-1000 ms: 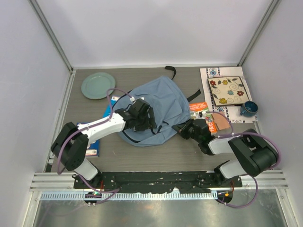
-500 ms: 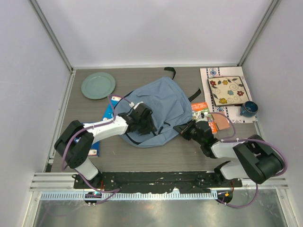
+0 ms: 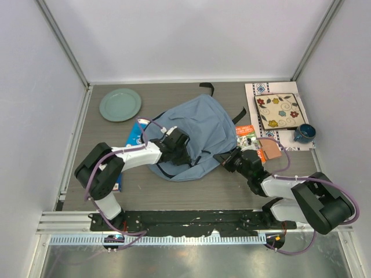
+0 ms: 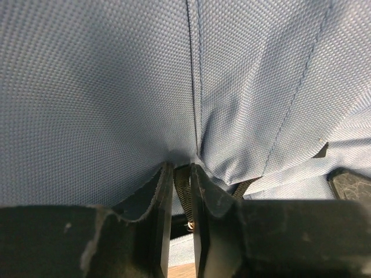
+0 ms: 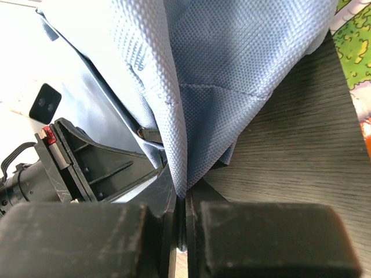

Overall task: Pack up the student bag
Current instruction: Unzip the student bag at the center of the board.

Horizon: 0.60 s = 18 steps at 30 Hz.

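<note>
Over the last second the left gripper has dropped from above the student bag to the bag's lower middle, just left of centre in the overhead view. Its jaws have narrowed from wide apart to a thin slot. In the left wrist view they now pinch a dark webbing tab that hangs where the blue panels meet at a seam, so blue cloth fills the frame above the fingertips. The tab looks like a zipper pull, though that cannot be told for sure. The right gripper has not let go. Its jaws are pressed together on a fold of the bag's light-blue fabric at the lower-right edge, with bare wooden tabletop to the right of the fold. The bag has stayed in almost the same place in the overhead frame. It now lies between the two grippers, held at its lower middle and its lower-right corner. This suggests the bag is being braced for opening, with packing not yet begun.
</note>
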Motion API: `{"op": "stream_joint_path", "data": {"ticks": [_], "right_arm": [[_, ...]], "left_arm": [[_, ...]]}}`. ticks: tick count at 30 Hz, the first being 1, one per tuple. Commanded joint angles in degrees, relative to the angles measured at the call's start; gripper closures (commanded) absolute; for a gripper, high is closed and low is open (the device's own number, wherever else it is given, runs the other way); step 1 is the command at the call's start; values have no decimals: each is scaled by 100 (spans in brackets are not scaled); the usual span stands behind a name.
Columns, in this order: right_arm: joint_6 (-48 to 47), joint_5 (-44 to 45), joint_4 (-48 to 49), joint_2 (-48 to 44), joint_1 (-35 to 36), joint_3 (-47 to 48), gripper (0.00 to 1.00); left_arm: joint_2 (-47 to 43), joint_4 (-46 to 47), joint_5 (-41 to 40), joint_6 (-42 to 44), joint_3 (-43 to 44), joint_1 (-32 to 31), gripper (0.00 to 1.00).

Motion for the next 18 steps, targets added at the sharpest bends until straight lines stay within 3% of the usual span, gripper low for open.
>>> {"op": "stream_joint_path", "data": {"ticks": [1,6,14,18], "right_arm": [[-153,-76,271,-288,87,9,99],[-179,-49,157,-341,96,0,99],[-337,214,-624,-227,96,394,99],[-548,302,-1196,-148,-1,764,99]], "left_arm": [[208,216,-292,12,70,-34,81],[288,321,-319,38,8,-95,100],[-195,489,-380,433,34,-139,100],[-800,147,-652,688,61,-148,100]]}}
